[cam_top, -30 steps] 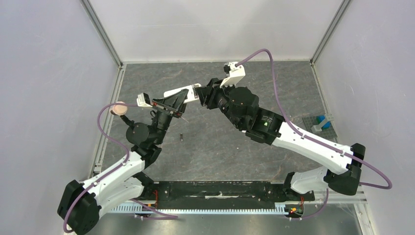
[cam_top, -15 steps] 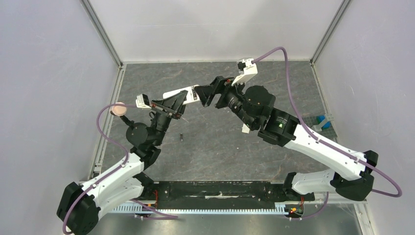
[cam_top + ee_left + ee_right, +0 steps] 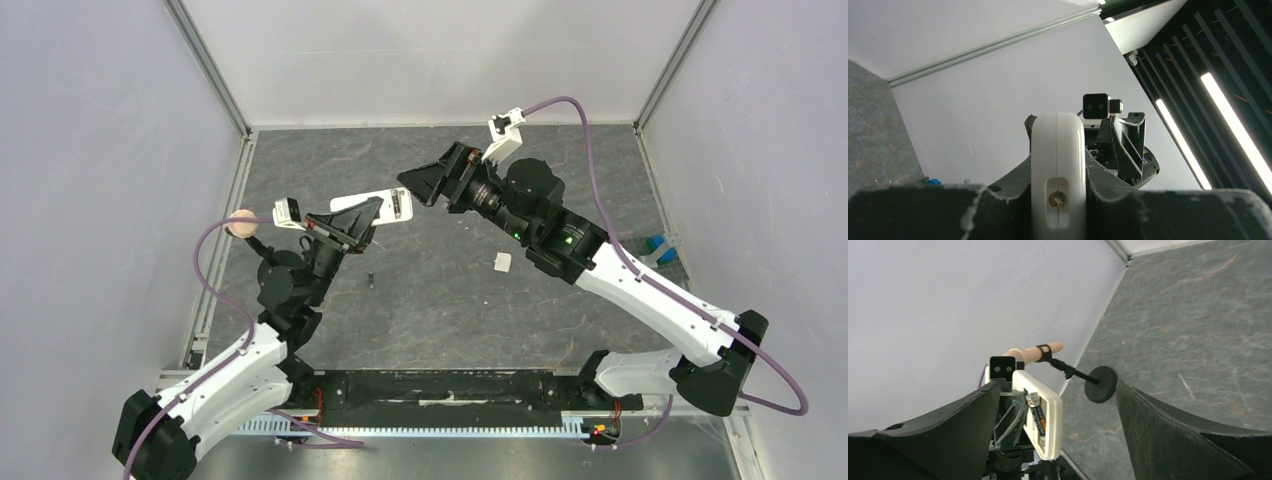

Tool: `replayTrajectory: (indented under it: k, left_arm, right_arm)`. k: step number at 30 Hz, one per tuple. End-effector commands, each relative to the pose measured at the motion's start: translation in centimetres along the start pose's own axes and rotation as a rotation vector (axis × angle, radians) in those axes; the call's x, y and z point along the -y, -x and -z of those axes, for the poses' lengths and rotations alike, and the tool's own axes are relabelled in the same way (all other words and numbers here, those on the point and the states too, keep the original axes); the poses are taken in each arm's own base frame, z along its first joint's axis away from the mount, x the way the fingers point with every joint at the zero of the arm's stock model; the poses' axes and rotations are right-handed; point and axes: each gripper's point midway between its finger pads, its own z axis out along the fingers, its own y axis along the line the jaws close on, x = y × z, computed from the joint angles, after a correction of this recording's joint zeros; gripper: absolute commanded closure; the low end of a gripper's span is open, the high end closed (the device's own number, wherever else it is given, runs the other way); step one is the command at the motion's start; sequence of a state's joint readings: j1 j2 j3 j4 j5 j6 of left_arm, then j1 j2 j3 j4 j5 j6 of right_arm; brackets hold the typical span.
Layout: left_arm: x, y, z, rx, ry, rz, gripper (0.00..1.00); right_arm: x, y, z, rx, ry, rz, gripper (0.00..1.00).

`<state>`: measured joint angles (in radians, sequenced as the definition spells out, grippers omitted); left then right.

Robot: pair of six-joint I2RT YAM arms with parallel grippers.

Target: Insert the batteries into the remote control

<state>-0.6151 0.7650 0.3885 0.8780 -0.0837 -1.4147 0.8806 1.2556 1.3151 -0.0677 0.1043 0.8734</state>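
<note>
My left gripper (image 3: 362, 214) is shut on the white remote control (image 3: 385, 203) and holds it up above the table. In the left wrist view the remote (image 3: 1058, 165) stands end-on, pinched between both fingers. The right wrist view shows its open back (image 3: 1050, 412) with one dark battery (image 3: 1038, 421) lying in the compartment. A second battery (image 3: 369, 280) lies on the table below the remote. My right gripper (image 3: 422, 184) stands open a short way right of the remote, touching nothing; its wide-apart fingers (image 3: 1056, 383) frame the remote from a distance.
A small white square cover piece (image 3: 501, 262) lies on the grey table under the right arm. A peach finger-like object (image 3: 242, 222) on a black stand with a round base (image 3: 1100, 384) sits at the left edge. A blue item on a grey rack (image 3: 657, 250) is at the right wall.
My right gripper has opened roughly in place. The white cover piece now shows on the table. The left gripper keeps hold of the remote.
</note>
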Motion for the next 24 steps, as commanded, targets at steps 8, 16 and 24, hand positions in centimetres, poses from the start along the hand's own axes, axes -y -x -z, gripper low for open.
replayTrajectory:
  k: [8, 16, 24]
  left_arm:
    - [0.5, -0.2, 0.8, -0.016, -0.01, -0.045, 0.98]
    - [0.3, -0.6, 0.9, -0.045, 0.018, -0.084, 0.98]
    - [0.0, -0.6, 1.2, -0.047, 0.021, -0.091, 0.98]
  right_arm:
    - [-2.7, -1.6, -1.2, -0.12, 0.119, -0.158, 0.28]
    - [-3.2, -1.4, -1.7, -0.126, 0.126, -0.198, 0.32]
    - [-3.3, -1.8, -2.1, -0.156, 0.144, -0.246, 0.4]
